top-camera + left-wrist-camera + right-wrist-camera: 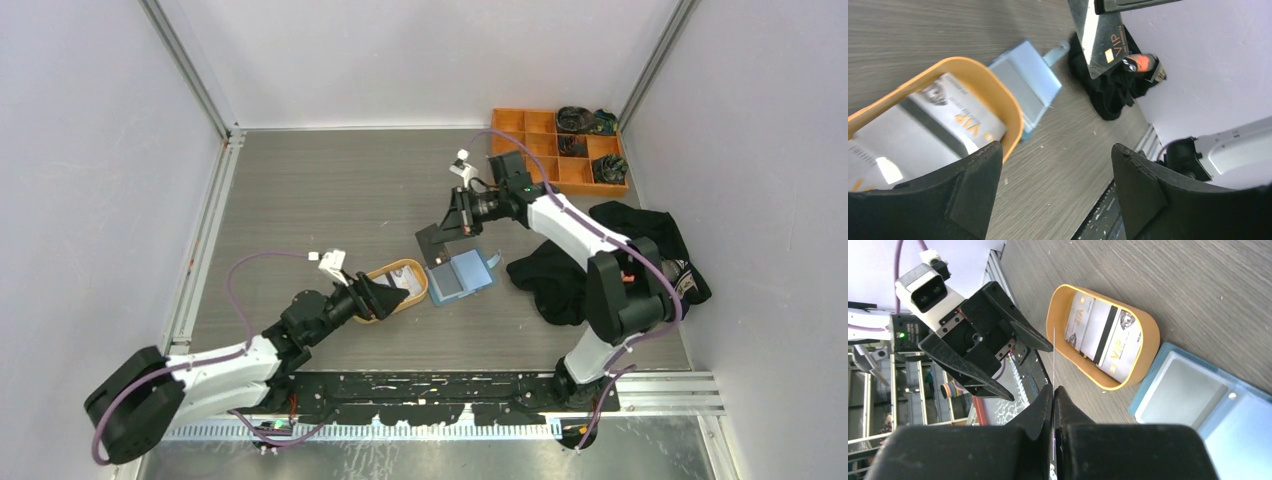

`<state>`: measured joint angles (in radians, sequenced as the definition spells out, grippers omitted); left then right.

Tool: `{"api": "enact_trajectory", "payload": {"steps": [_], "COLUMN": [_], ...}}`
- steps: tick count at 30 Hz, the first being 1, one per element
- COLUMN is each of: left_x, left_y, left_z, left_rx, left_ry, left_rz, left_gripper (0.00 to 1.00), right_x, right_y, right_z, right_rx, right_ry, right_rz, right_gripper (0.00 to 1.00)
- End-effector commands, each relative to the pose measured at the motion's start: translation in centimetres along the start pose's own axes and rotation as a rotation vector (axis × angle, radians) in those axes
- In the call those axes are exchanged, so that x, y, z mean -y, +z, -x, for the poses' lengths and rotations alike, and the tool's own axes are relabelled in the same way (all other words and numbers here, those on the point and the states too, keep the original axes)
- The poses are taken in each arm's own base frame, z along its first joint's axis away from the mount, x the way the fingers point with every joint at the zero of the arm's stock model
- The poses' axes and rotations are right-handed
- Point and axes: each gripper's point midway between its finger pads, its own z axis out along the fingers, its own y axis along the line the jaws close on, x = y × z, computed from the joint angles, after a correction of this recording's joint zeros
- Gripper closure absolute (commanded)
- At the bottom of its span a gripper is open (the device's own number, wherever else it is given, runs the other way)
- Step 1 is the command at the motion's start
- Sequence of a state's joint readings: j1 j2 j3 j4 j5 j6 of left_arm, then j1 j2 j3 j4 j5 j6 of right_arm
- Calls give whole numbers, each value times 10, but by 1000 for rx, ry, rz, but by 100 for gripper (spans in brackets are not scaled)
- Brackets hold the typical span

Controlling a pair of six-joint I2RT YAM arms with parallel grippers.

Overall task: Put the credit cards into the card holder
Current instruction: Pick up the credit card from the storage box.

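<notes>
**Top external view**
- Surface: grey wood-grain tabletop (320, 200), closed in by plain white walls (90, 150) and aluminium corner posts (190, 70).
- Orange plastic compartment box (530, 125) in the far right corner, with dark items in several of its cells.
- Crumpled black cloth (550, 285) on the right side, beside the right arm.
- Orange oval plastic tray (400, 263) near the table's middle. It holds white credit cards with a dark stripe (405, 283).
- Blue square fold-over card holder (462, 273) lies open and flat just beside the tray's right end.
- Left arm lies low from the near-left corner and reaches toward the tray. The left gripper (392, 296) is at the tray's near side.
- Right arm rises from its base, bends at the elbow and points back toward the centre. The right gripper (462, 212) hangs above the table beyond the card holder, with a dark flat card (435, 243) below it.

**Left wrist view**
- Jaws stand wide apart with nothing between them. One finger is over the tray's rim.
- The card holder lies beyond the tray, its tab pointing away.
- The dark flat card, marked "VIP", hangs at the top of the view.

**Right wrist view**
- Jaws are pinched together on the dark flat card, which shows edge-on as a thin line.
- Tray and striped cards lie below. The card holder is at lower right, its pockets facing up.
- The left gripper's fingers are spread.
</notes>
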<state>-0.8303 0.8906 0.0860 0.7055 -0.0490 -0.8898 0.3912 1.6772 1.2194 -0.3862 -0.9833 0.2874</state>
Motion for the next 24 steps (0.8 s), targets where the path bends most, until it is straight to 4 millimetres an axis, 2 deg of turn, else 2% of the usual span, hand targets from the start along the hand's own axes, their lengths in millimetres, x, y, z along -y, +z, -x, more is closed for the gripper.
{"api": "enact_trajectory", "payload": {"steps": [1,6,7,9,12,15,18,21,24], "left_x": [81,104,102,108,121,128,131,131,129], "left_y": [14,32,39,54,71,81,86,88,89], "left_z": [34,34,29,23,13,11,12,12,11], "left_rx": [86,90,74,36,-5,-7,-3,-2,-5], "left_ry": [80,28,13,-14,-20,-18,-23,-28,-27], "left_rz": [-329,-459,-463,-481,-512,-526,-528,-525,-520], "left_gripper": [21,26,28,35,37,38,44,62,96], "right_x": [-31,-42,-44,-49,-52,-53,-55,-58,-62], "right_y": [-30,-53,-56,-58,-59,-59,-59,-60,-62], "right_z": [-3,-9,-9,-9,-9,-10,-11,-11,-11], "right_rx": [49,117,130,149,157,151,145,144,149], "right_ry": [-94,-162,-180,-200,-208,-207,-210,-220,-240], "right_rz": [110,135,136,145,154,165,179,190,193], "right_gripper": [99,99,99,99,99,99,99,99,98]}}
